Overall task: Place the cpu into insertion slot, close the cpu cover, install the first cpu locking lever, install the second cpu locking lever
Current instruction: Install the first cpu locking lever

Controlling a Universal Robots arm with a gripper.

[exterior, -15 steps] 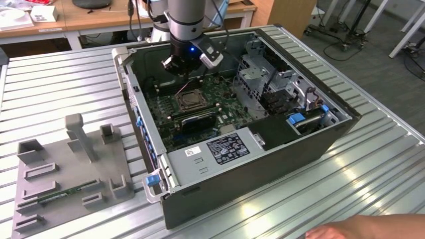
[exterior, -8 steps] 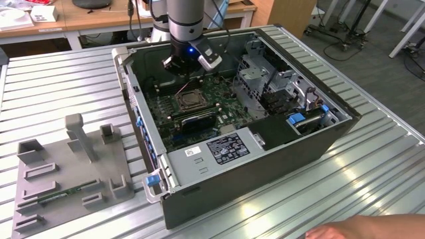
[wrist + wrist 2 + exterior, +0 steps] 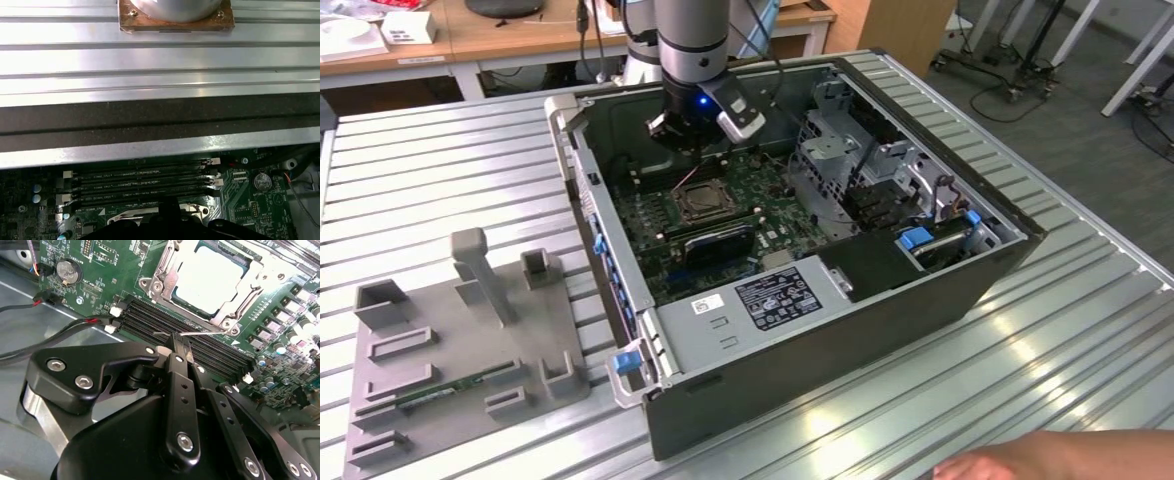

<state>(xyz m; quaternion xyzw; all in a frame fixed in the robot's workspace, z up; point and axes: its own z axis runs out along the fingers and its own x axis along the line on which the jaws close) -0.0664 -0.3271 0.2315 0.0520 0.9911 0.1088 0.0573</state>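
hovering inside the open computer case [image 3: 961, 270], tool [image 3: 179, 347] clenched, tips right by a thin locking lever [image 3: 202, 332]; cannot tell if it is gripped. cpu [image 3: 210, 277] sits in the insertion slot [image 3: 156, 275], cpu cover [image 3: 250, 287] down over it.

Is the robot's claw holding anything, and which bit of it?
The gripper looks shut at the thin locking lever, near its free end beside the cpu cover. Pinching or only pressing it cannot be told.
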